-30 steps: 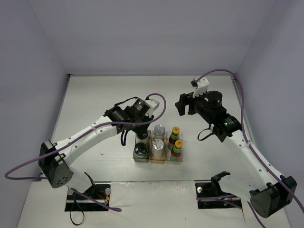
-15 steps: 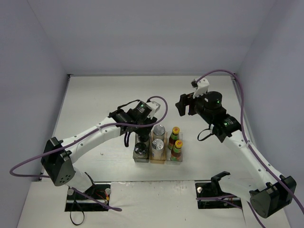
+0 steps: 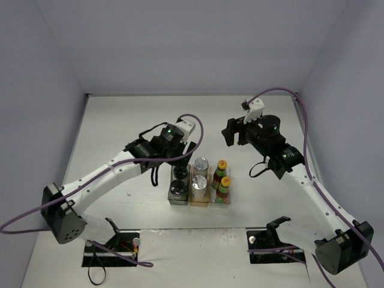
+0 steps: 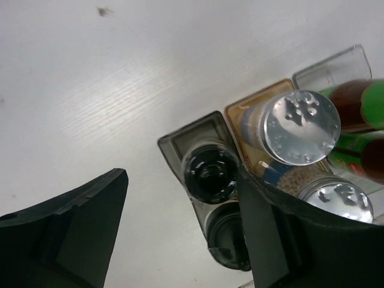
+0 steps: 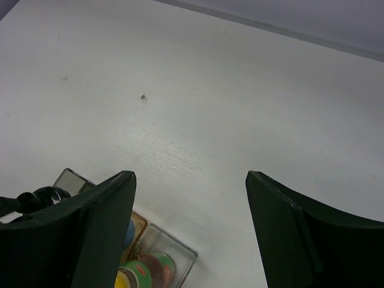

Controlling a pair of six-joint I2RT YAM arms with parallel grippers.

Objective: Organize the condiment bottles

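Note:
Six condiment bottles stand in three small bins side by side. Two black-capped ones (image 3: 178,189) (image 4: 211,174) fill the grey bin (image 4: 180,135). Two silver-capped ones (image 3: 201,164) (image 4: 298,127) sit in the amber bin (image 4: 240,111). Two dark ones with yellow-red caps (image 3: 221,165) (image 4: 360,102) are in the clear bin (image 4: 327,66). My left gripper (image 3: 178,157) (image 4: 182,180) hangs open just above the far black-capped bottle, which stands free beside the right finger. My right gripper (image 3: 230,135) (image 5: 191,177) is open and holds nothing, raised behind and to the right of the bins.
The bins form a tight row in the middle of the white table (image 3: 120,126). The clear bin (image 5: 174,246) shows at the lower left of the right wrist view. Grey walls close the table on three sides.
My left gripper has opened and let go of the far black-capped bottle in the grey bin, and the left arm has drawn back a little. The right arm has stayed put.

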